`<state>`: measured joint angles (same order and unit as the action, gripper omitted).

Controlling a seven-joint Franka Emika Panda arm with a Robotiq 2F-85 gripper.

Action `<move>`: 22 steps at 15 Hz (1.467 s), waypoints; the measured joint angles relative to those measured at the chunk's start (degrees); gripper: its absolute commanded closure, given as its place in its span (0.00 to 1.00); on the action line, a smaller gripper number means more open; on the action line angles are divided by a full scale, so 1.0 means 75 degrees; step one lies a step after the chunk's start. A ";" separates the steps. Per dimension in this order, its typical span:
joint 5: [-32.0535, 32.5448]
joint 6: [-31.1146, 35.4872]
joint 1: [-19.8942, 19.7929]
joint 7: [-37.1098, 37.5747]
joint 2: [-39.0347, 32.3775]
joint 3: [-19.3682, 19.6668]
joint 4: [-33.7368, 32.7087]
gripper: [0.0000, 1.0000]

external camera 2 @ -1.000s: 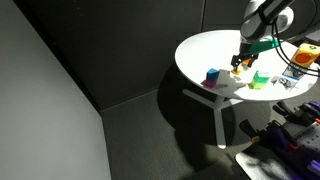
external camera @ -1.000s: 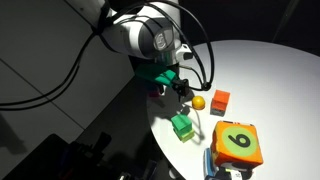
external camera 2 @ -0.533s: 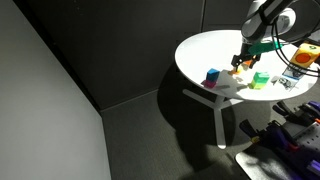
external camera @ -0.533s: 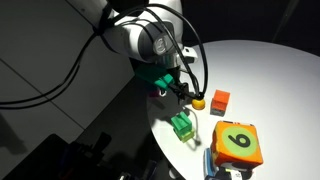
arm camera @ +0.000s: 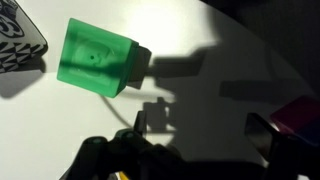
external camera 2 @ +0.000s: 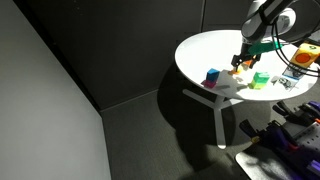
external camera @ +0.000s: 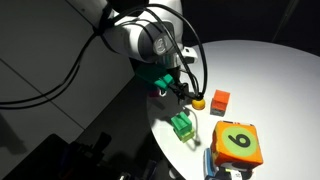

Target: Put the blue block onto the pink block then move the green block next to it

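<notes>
In an exterior view the camera sits close above the rim of the round surface [external camera: 270, 70], looking down with the claw [external camera: 178, 88] near centre. In an exterior view from far off and high, surface [external camera 2: 205, 50] and claw [external camera 2: 243, 62] sit small at upper right. The wrist view looks straight down, close above the surface [arm camera: 60, 130], with the claw [arm camera: 200, 150] along its bottom edge. All three share the green block [arm camera: 97, 58] near the claw.

Green block [external camera: 181, 125], blue block [external camera 2: 212, 76], white table [external camera: 270, 70]
</notes>
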<state>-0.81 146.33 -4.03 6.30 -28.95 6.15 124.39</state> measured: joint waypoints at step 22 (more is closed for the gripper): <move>0.0053 -0.0191 0.0001 0.0798 0.0869 0.0838 0.0830 0.00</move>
<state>-0.41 144.90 -4.02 12.29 -22.43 12.43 130.61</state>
